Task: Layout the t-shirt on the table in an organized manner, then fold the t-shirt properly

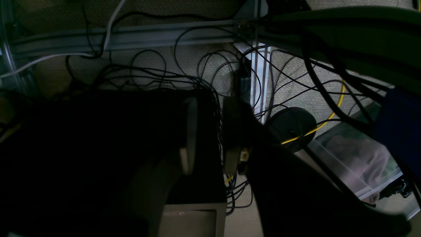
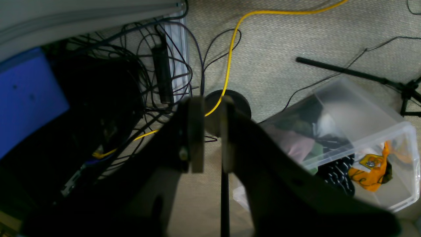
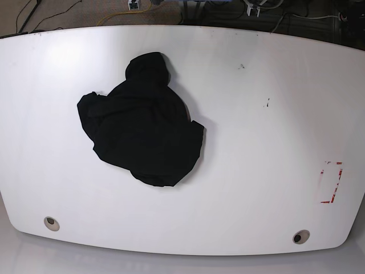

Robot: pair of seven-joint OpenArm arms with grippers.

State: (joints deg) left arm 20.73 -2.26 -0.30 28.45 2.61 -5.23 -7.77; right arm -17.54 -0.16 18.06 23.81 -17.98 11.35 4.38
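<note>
The t-shirt (image 3: 145, 123) lies crumpled in a black heap on the left half of the white table (image 3: 256, 114), and no print shows on it. My left gripper just shows at the top edge of the base view. In the left wrist view, my left gripper (image 1: 210, 138) hangs over the floor beside the table, its fingers a little apart with nothing between them. My right gripper (image 2: 212, 138) also points at the carpet, a narrow empty gap between its fingers. Both are well away from the t-shirt.
A red rectangular marking (image 3: 332, 182) sits near the table's right edge, and two round holes (image 3: 51, 222) (image 3: 300, 236) lie along the front. On the floor are tangled cables (image 1: 184, 75), a clear plastic bin of clothes (image 2: 361, 138) and a black round base (image 1: 291, 128).
</note>
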